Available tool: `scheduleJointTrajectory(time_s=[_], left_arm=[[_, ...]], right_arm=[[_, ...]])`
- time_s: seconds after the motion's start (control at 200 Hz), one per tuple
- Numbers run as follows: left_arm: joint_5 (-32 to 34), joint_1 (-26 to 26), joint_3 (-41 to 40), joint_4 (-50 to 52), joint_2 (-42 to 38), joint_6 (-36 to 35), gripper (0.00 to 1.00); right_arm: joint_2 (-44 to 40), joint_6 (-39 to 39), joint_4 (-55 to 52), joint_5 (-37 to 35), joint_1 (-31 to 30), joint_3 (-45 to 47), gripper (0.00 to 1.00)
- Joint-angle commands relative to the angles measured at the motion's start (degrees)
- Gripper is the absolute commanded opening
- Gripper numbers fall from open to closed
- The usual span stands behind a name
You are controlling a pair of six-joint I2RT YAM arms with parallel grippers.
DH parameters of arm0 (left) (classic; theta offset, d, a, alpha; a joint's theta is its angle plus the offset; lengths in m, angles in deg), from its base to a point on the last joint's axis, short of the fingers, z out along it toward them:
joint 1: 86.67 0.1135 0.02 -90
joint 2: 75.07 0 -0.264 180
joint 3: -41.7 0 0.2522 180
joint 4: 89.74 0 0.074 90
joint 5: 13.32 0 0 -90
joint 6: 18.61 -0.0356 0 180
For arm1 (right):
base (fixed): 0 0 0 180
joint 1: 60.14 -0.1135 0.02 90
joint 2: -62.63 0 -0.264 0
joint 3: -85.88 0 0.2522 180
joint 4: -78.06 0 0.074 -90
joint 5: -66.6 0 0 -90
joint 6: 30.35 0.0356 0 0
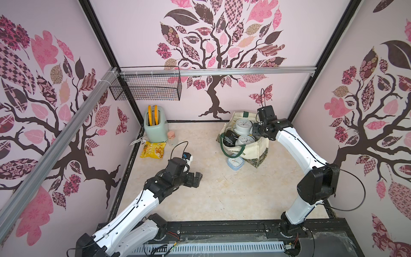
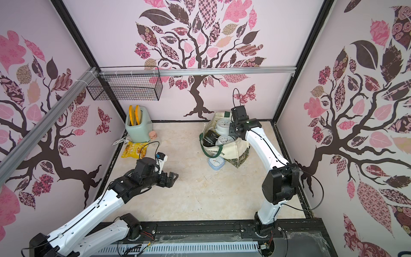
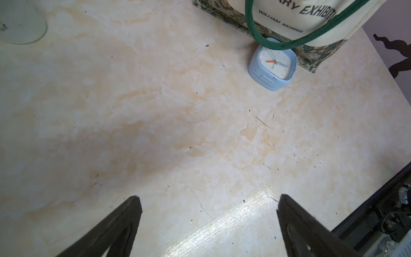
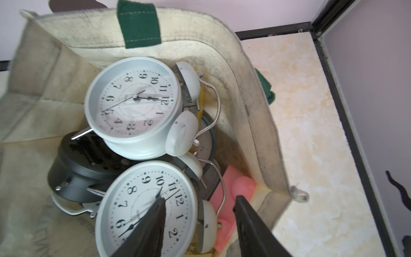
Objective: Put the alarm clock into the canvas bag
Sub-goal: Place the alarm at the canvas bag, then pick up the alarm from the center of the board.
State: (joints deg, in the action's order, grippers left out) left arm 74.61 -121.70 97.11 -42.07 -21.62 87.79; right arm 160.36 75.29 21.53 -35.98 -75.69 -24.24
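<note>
Alarm clock (image 4: 133, 200) inside canvas bag (image 4: 200, 51), right tool (image 4: 200, 198) parted just above

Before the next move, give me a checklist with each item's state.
1. left gripper open, empty: ok.
2. Path from it to blue clock unobstructed: ok.
3. blue clock free of strap: not ok, strap crosses its edge.
4. bag mouth open: ok.
5. Mouth free of right gripper: not ok, it hangs over it, open.
6. Room left among white clocks: cannot tell.
</note>
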Motion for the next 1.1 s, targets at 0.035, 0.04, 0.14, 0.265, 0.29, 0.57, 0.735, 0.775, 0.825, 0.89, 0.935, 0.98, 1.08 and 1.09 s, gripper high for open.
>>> scheduleJointTrajectory(time_s=[0.035,0.04,0.14,0.265,0.29,0.57,0.735,0.775,0.825,0.89,0.935,0.98,1.08,1.09], left_arm=[[-0.8,-3.9,4.5,-4.1,4.6,-1.8,0.98],[-0.8,-4.0,4.7,-4.2,4.8,-1.9,0.98],[-1.9,-5.4,6.4,-7.4,9.2,-2.5,0.98],[-4.5,-7.0,7.3,-14.9,16.3,-4.9,0.98],[-5.1,-7.2,7.5,-16.5,18.0,-5.3,0.98],[-7.2,-9.3,10.0,-37.9,38.3,-9.3,0.98],[-6.4,-9.5,11.4,-50.6,48.9,-13.0,0.98],[-5.8,-9.5,11.2,-53.9,50.9,-13.6,0.98],[-5.3,-9.5,11.0,-57.3,52.8,-14.3,0.98],[-4.9,-9.5,11.1,-61.2,55.2,-14.3,0.98],[-4.7,-9.6,11.5,-63.0,56.7,-14.4,0.98],[-4.5,-9.7,11.9,-64.4,58.2,-14.6,0.98],[-3.9,-9.6,12.6,-67.9,60.9,-14.0,0.98],[-3.9,-9.6,12.6,-68.2,61.1,-14.0,0.98]], right_arm=[[-5.9,1.5,2.1,5.1,0.2,-0.5,0.61],[-6.1,1.6,2.2,5.2,0.2,-0.3,0.61],[-9.8,2.5,4.3,8.6,0.3,2.6,0.70],[-15.3,3.8,6.8,12.4,0.3,7.6,0.87],[-16.4,4.2,7.3,13.0,0.3,8.8,0.91],[-28.2,8.9,11.0,18.0,0.3,20.2,1.00],[-31.2,8.6,10.6,21.4,0.3,23.1,1.00],[-31.7,8.6,10.3,21.9,0.3,23.5,1.00],[-32.1,8.5,10.3,23.3,0.3,23.8,1.00],[-32.8,8.7,10.4,24.7,0.3,24.5,1.00],[-33.2,8.8,10.6,25.6,0.3,25.0,1.00],[-33.5,8.7,10.5,25.9,0.3,25.3,1.00],[-33.8,8.5,10.7,27.0,0.3,26.1,1.00],[-33.8,8.4,10.6,27.0,0.3,26.0,1.00]])
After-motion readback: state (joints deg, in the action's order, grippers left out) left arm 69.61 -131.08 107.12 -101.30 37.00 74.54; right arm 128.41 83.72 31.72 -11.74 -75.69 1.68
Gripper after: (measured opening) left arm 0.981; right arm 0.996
